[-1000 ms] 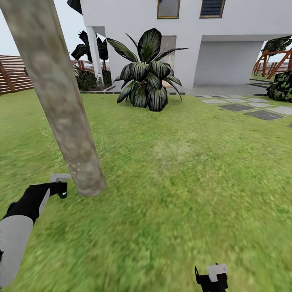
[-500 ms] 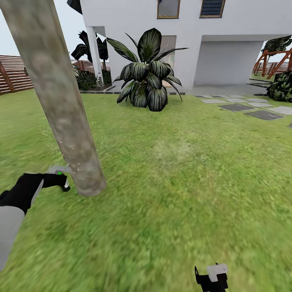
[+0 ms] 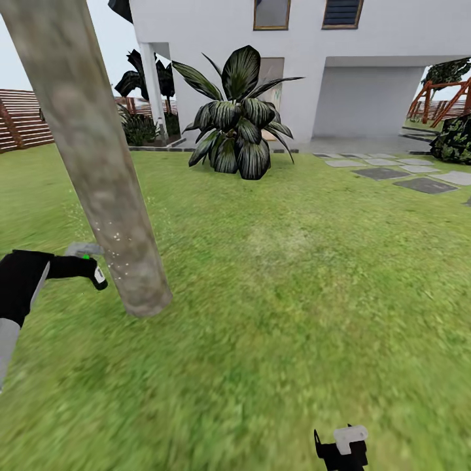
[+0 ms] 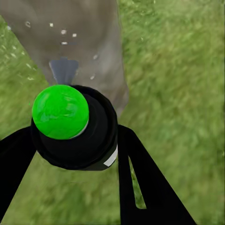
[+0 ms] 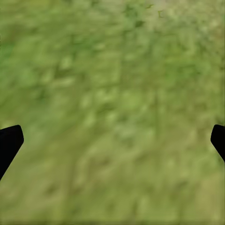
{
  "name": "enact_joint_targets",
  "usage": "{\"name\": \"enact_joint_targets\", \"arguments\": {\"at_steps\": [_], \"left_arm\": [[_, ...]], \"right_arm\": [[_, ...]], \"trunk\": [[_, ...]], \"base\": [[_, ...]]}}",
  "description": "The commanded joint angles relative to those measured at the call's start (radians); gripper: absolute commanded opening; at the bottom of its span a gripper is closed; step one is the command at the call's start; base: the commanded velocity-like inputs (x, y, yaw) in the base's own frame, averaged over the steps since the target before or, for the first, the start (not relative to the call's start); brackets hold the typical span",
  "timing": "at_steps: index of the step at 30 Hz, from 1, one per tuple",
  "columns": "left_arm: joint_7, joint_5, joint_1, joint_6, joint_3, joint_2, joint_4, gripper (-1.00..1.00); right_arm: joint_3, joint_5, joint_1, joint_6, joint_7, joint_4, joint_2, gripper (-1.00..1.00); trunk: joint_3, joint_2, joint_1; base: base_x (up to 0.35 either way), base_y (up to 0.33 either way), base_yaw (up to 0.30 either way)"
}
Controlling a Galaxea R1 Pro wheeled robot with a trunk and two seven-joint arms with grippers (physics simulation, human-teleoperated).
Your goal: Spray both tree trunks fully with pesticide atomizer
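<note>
While your left gripper [image 3: 91, 268] is clamped on the pesticide atomizer [image 4: 75, 126], watch these points.

Atomizer: black body with a green cap, pinched between the two black fingers [image 4: 140, 183], its grey nozzle aimed at the tree trunk [image 3: 98, 163] just beside it.

Spray: pale specks dot the bark low down, near the nozzle; most of the trunk above looks bare, so I judge the coverage far from complete.

Collision risk: the nozzle sits very close to the bark; if you push further in you could knock the atomizer askew in the grip or lose it onto the grass [image 3: 294, 294].

Coverage risk: hold one height and you will coat only a band; the far side of the trunk is hidden from you.

Right gripper [image 3: 341, 448]: low over the lawn, fingertips spread wide apart with nothing between them.

Second tree: not yet reached.
</note>
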Motion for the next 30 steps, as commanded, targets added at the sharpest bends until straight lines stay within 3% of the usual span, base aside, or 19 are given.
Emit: {"name": "enact_joint_targets", "arguments": {"at_steps": [1,9,11,13,18,26,30], "left_arm": [[-0.006,-0.010,0.000,0.029,-0.007,-0.003,-0.041,-1.00],[-0.010,-0.024,-0.023,0.049,-0.017,0.026,-0.068,-1.00],[-0.012,-0.062,-0.024,0.050,-0.016,0.032,-0.068,-1.00],[-0.012,-0.078,-0.024,0.051,-0.015,0.035,-0.070,-1.00],[-0.015,-0.080,-0.012,0.051,-0.013,0.033,-0.070,-1.00],[-0.006,-0.080,-0.006,0.049,-0.001,0.034,-0.051,-1.00],[0.009,-0.080,-0.005,0.047,0.001,0.036,0.019,-1.00]], "right_arm": [[0.000,0.000,0.000,0.000,0.000,0.000,0.000,1.00],[0.000,0.000,0.000,0.000,0.000,0.000,0.000,1.00],[0.000,0.000,0.000,-0.001,0.001,0.000,0.000,1.00],[0.000,0.000,0.000,-0.001,0.000,0.000,0.000,1.00],[0.000,0.000,0.000,-0.001,0.000,0.000,0.000,1.00],[0.000,-0.001,0.000,-0.001,0.000,0.000,0.001,1.00],[0.000,-0.001,0.000,-0.001,0.000,0.000,0.001,1.00]], "trunk": [[0.000,0.000,0.000],[0.000,0.000,0.000],[0.000,0.000,0.000],[0.000,0.000,0.000],[0.000,0.000,0.000],[0.000,0.000,0.000],[0.000,0.000,0.000]], "base": [[0.000,0.000,0.000],[0.000,0.000,0.000],[0.000,0.000,0.000],[0.000,0.000,0.000],[0.000,-0.036,0.000],[0.000,-0.255,0.030],[0.000,-0.271,0.249]]}}
